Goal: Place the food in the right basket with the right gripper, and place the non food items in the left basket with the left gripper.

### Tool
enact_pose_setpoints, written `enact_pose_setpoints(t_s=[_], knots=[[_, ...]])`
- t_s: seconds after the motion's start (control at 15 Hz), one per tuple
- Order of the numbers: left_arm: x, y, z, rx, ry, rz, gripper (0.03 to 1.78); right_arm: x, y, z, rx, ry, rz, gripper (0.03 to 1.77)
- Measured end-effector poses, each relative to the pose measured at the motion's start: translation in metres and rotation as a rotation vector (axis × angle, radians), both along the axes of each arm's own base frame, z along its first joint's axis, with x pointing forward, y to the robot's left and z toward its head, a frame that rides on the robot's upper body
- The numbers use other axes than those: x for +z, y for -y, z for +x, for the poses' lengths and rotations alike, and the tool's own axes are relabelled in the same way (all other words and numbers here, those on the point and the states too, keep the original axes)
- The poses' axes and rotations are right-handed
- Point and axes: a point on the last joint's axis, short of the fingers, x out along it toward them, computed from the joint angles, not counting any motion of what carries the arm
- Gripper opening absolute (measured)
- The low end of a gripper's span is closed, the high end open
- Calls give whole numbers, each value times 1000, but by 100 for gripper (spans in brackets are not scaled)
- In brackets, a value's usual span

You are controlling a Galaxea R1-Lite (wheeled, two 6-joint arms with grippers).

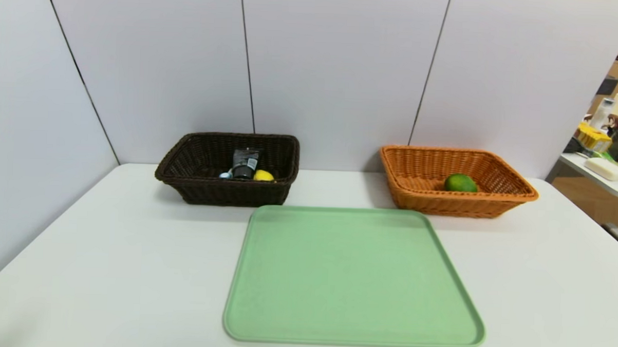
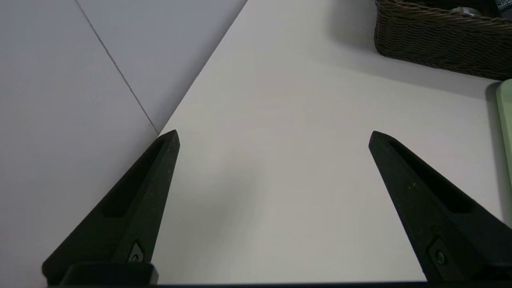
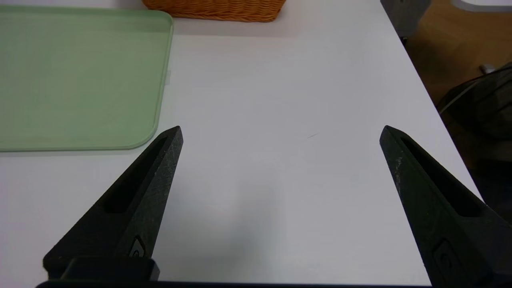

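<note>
Left hand [image 2: 274,134] and right hand [image 3: 282,130] both wide open, empty, over the counter [image 1: 131,270]. Lime [image 1: 460,183] in orange basket [image 1: 457,205]; tube [image 1: 244,168] and yellow item [image 1: 263,175] in dark basket [image 1: 231,194]. Looks complete; nothing left to sort.

the right hand [image 3: 281,127] hovers over the white surface [image 3: 280,92], its two black fingers [image 3: 148,180] spread wide with only bare surface between them. to the left lies a green tray [image 3: 80,80] with rounded corners, its near right corner close to one fingertip in the picture. at the far side, part of an orange woven basket [image 3: 224,9] stands near the tray. past the surface's right edge is a brown floor [image 3: 444,48] with a dark object [image 3: 484,104], too dim to name.
</note>
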Motion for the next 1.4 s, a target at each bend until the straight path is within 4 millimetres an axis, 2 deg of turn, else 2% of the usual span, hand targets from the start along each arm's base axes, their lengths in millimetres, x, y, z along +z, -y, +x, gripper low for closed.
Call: enact_pose_setpoints(t_s=[0.33,0.8,1.13,1.4], knots=[[-12,-1,-17,19,53,-6,169,-2,0,-9,1,47,0,170],[-40,-2,-45,48,147,-9,169,-19,0,-26,5,115,-7,170],[-63,0,-64,-30,218,45,169,-32,-2,-40,55,186,-27,170],[-73,1,-72,-77,267,94,169,-41,-3,-49,84,241,-47,170]])
